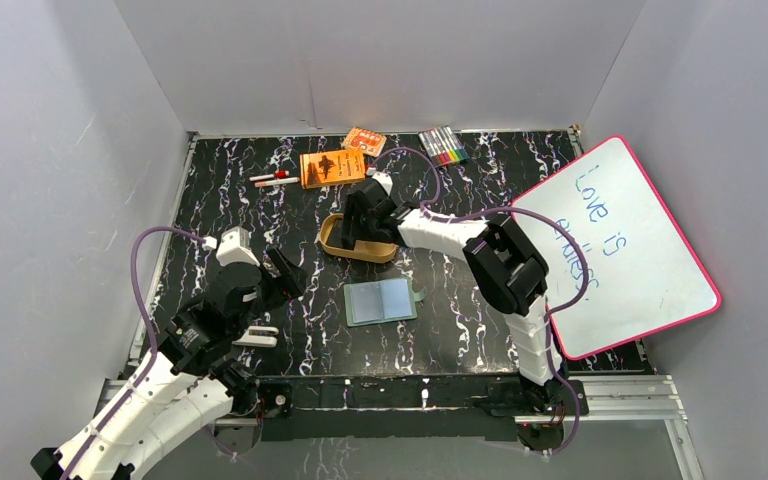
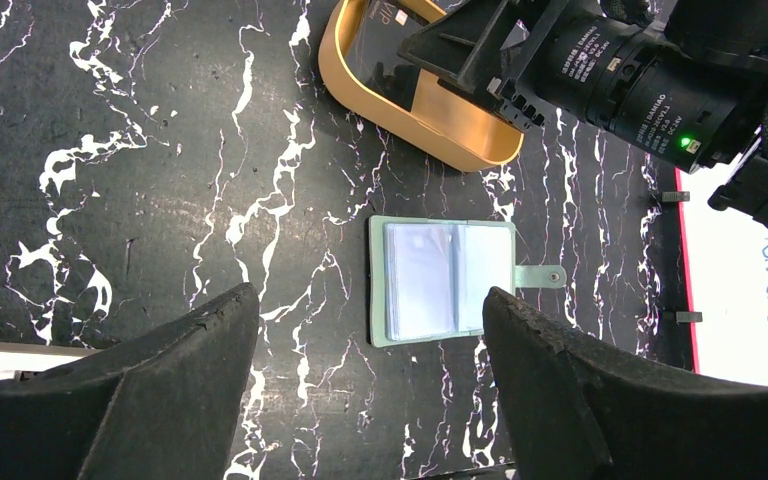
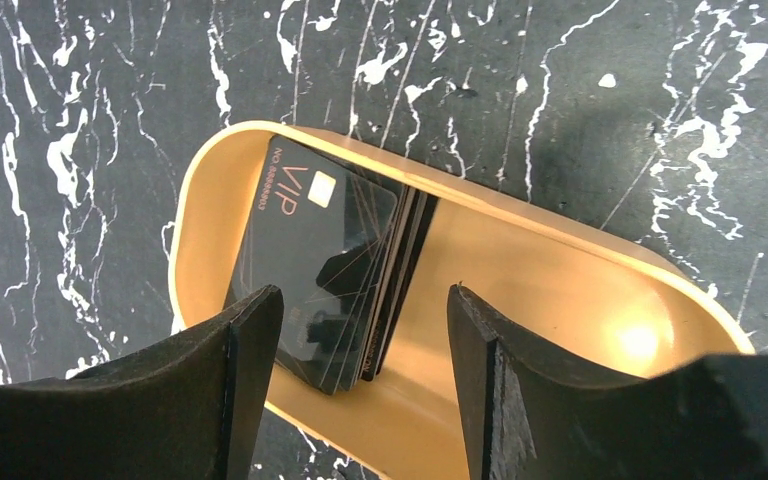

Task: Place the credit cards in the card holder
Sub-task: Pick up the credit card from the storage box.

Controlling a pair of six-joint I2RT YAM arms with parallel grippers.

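Note:
Several black credit cards [image 3: 325,265] lean in a fanned stack at the left end of a gold oval tray [image 3: 560,300]; the top one reads VIP and has a pale chip. My right gripper [image 3: 365,320] hangs open just above them, its jaws straddling the stack without touching. In the top view the tray [image 1: 332,246] sits mid-table under that gripper [image 1: 358,225]. The mint-green card holder [image 1: 381,301] lies open with clear sleeves up, also in the left wrist view [image 2: 440,282]. My left gripper [image 2: 370,310] is open and holds nothing, above bare table left of the holder; in the top view it [image 1: 265,300] is at the left.
A whiteboard [image 1: 615,245] with a pink rim lies at the right. An orange booklet [image 1: 332,168], a small orange pack [image 1: 363,141], markers [image 1: 442,146] and two pens [image 1: 274,179] lie along the back edge. Grey walls close in the table.

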